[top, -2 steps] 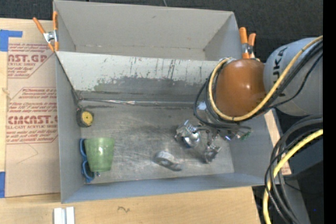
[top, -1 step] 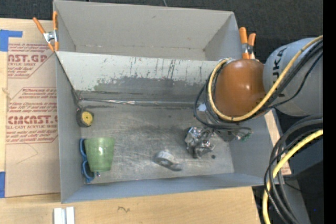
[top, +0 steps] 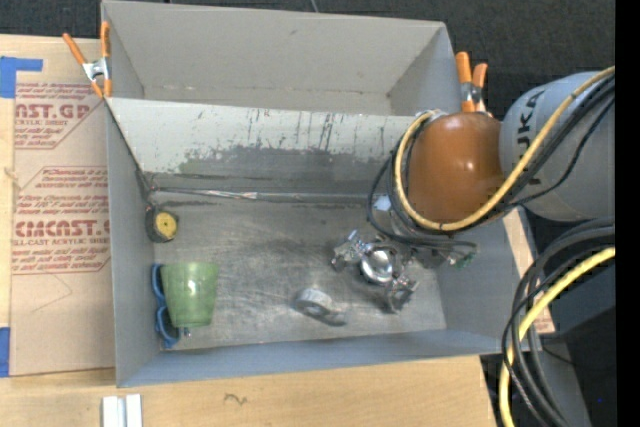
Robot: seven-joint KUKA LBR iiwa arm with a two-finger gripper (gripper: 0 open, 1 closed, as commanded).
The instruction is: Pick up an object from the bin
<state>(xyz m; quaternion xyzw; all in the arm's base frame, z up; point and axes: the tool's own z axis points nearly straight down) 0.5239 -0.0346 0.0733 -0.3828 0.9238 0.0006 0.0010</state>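
Small grey piece [top: 320, 305] is lying on the bin [top: 250, 235] floor by the front wall, just left of the gripper [top: 378, 270], which is hanging low beside it, whether wide or narrow I cannot tell, so the pick is looking undone.

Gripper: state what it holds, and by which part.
It cannot be told. The gripper sits low at the right of the bin, near a small grey object lying on the floor.
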